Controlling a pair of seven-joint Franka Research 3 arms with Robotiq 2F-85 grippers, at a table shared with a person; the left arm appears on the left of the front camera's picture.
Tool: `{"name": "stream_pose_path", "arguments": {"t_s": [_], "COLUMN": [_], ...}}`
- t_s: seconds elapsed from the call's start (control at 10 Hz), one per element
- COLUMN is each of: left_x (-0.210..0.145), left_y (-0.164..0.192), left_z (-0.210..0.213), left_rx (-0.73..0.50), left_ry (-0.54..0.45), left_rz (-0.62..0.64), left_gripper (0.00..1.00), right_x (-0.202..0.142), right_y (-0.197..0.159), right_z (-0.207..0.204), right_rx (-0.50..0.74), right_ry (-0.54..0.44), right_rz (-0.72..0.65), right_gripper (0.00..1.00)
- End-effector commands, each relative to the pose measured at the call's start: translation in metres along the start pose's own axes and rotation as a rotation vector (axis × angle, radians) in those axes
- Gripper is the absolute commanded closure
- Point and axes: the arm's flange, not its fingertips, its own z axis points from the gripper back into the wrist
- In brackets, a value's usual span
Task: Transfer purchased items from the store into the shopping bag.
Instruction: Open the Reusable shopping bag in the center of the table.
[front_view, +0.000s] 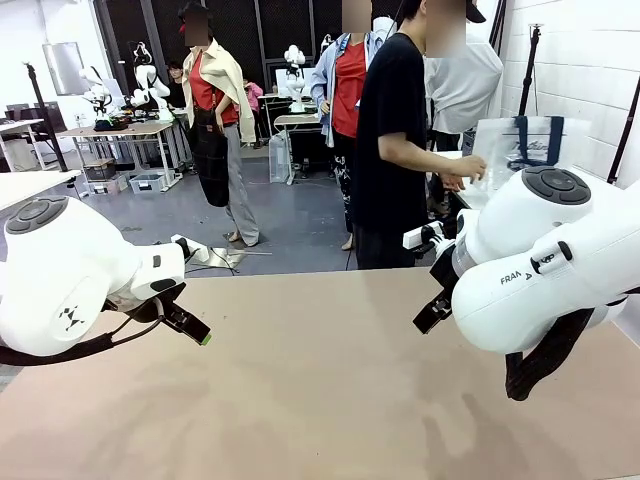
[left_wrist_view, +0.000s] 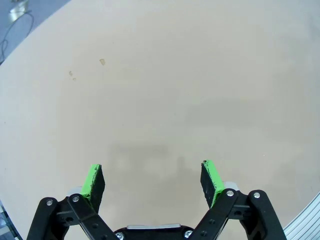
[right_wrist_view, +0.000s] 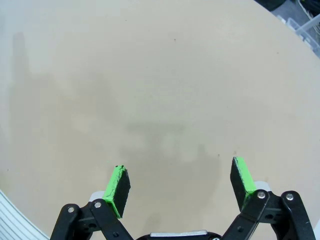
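Behind the table's far right corner, the shopping bag (front_view: 500, 150), translucent white with navy strap handles, stands upright, and a person's hand (front_view: 466, 173) reaches to it. The store and the purchased items are out of view. My left gripper (front_view: 188, 324) hangs open over the left of the beige table (front_view: 320, 380). In the left wrist view, this left gripper (left_wrist_view: 152, 180) has its green pads (left_wrist_view: 93, 179) wide apart with only tabletop between them. My right gripper (front_view: 432, 312) hovers at the right; in its own view, the right gripper (right_wrist_view: 181, 182) is open and holds nothing.
A person in a black T-shirt (front_view: 392, 140) stands at the far edge, turned to the right. A small fleck (left_wrist_view: 102, 61) marks the tabletop. The table's rounded edge (right_wrist_view: 20, 220) lies well away from the right gripper. Further people and tables stand beyond.
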Motion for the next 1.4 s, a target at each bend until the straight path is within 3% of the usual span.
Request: {"name": "stream_pose_path", "arguments": {"t_s": [0.0,1.3], "left_x": [-0.0004,-0.0004], "left_y": [0.0014,0.0014], "left_z": [0.0001,0.0001], "left_rx": [0.000,0.000], "left_ry": [-0.001,-0.001], "left_rz": [0.004,0.004], "left_gripper": [0.00,0.00], "right_x": [0.0000,0.0000], "right_y": [0.0000,0.0000], "right_z": [0.0000,0.0000], "right_rx": [0.000,0.000], "right_ry": [0.000,0.000], "right_rz": [0.000,0.000], "right_gripper": [0.00,0.00]}}
